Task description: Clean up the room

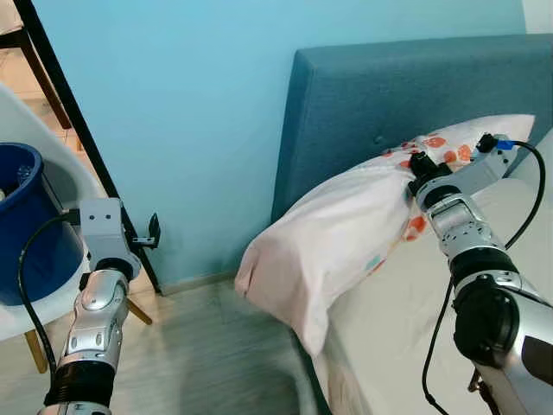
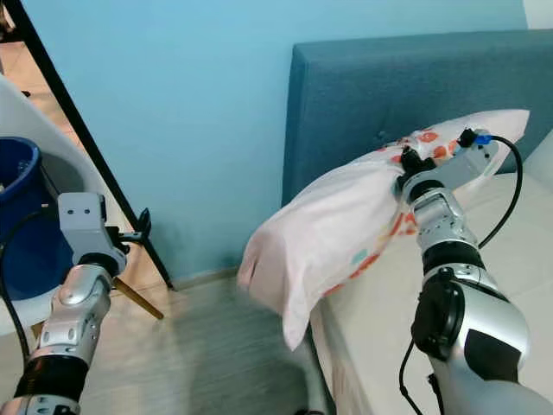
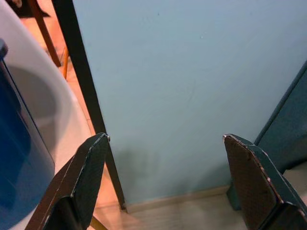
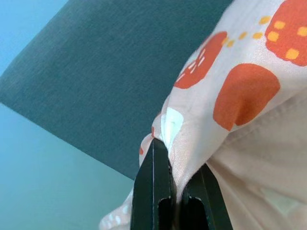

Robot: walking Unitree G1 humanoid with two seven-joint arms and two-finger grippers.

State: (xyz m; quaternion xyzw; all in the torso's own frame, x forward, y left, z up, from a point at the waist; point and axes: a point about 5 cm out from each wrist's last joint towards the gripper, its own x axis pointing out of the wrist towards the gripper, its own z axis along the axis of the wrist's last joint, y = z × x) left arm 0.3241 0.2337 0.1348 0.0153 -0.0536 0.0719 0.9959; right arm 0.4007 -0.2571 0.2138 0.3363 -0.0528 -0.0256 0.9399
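Right gripper [image 4: 178,179] pinching fabric of pink patterned pillow [image 1: 346,233], pillow at frame centre against teal headboard [image 1: 406,95], overhanging bed [image 1: 406,320] edge, left gripper [image 3: 168,182] fingers spread, lower left near blue bucket [image 1: 26,225].

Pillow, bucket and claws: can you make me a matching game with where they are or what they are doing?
Things:
1. pillow
2. blue bucket
3. left claw
4. headboard

States:
A. open, holding nothing
B. sitting on a white chair
C. pinched by the right claw
D. standing at the end of the bed against the wall

Pairs: 1-C, 2-B, 3-A, 4-D
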